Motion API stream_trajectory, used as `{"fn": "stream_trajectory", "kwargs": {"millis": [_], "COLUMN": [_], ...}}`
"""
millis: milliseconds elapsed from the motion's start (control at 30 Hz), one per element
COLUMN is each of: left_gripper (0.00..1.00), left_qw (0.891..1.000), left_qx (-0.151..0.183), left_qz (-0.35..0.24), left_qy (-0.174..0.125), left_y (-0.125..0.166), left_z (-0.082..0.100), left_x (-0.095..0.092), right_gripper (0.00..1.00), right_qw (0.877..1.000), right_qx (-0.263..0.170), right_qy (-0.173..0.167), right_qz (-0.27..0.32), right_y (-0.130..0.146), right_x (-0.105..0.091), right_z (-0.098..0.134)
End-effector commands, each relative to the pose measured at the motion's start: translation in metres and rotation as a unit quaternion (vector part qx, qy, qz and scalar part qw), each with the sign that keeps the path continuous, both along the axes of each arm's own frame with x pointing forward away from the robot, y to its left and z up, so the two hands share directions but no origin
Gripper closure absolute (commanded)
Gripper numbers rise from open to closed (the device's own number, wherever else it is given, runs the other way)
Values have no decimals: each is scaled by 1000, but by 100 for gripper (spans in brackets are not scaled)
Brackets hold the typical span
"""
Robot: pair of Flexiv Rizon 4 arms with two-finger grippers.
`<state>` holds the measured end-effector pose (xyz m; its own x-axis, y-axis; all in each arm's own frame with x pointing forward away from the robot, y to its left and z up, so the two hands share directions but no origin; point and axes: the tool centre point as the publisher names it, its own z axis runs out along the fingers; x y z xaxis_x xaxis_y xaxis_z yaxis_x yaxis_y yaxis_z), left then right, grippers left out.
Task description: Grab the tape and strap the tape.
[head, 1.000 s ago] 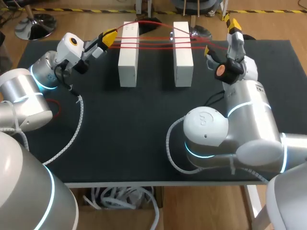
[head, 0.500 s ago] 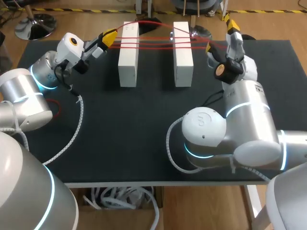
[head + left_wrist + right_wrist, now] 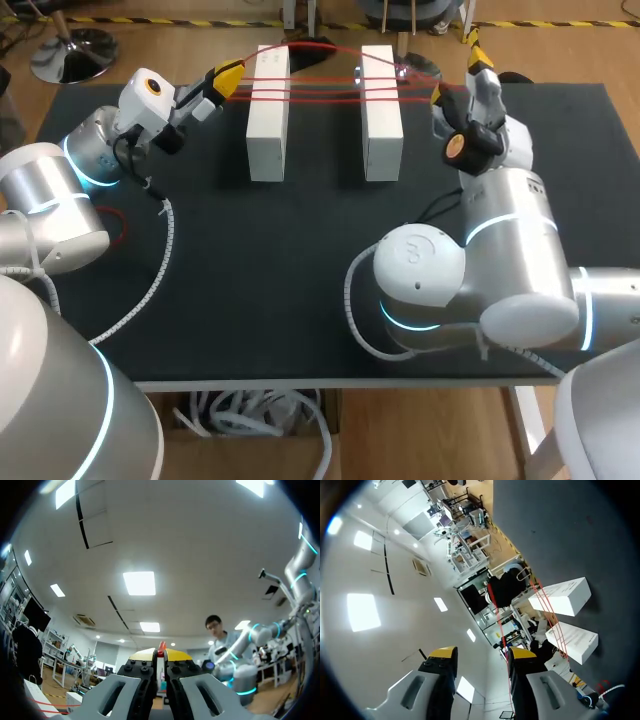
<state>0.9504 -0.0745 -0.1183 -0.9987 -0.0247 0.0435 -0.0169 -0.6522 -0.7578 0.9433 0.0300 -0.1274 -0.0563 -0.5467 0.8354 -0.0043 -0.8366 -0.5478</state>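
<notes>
Done: thin red tape [image 3: 320,88] looped several times across white rectangular blocks [image 3: 268,120] on black surface [image 3: 300,260].
Left to do: prob. more wraps, tie-off.
L claw [image 3: 160,654]: pressed together, pinching tape end.
R claw [image 3: 482,654]: spread, tape along one finger.
Tape axis: side to side, claw to claw.

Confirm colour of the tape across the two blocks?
Red tape; shows best in the head view, over the white blocks.

I see red tape [image 3: 325,88] across two plain white blocks [image 3: 268,125] on the black table [image 3: 260,260]; left gripper [image 3: 230,76] tipped yellow.
</notes>
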Motion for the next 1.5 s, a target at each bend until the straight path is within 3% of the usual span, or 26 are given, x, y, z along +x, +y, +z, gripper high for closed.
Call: {"fn": "stream_trajectory", "kwargs": {"millis": [33, 633, 833, 967, 1500], "left_gripper": [100, 100, 100, 100, 100], "left_qw": [1000, 1000, 1000, 1000, 1000], "left_qx": [-1, -1, -1, -1, -1], "left_qz": [0, 0, 0, 0, 0], "left_qy": [0, 0, 0, 0, 0], "left_y": [0, 0, 0, 0, 0], "left_z": [0, 0, 0, 0, 0], "left_x": [0, 0, 0, 0, 0], "right_gripper": [60, 70, 82, 100, 100], "right_qw": [1000, 1000, 1000, 1000, 999], "right_qx": [-1, -1, -3, -6, -48], "right_qy": [3, 8, 8, 8, 10], "right_qz": [-4, -7, -8, -10, -15], "right_y": [5, 7, 8, 8, 9], "right_x": [-1, -4, -4, -2, -2], "right_z": [0, -3, -3, -3, -3]}}
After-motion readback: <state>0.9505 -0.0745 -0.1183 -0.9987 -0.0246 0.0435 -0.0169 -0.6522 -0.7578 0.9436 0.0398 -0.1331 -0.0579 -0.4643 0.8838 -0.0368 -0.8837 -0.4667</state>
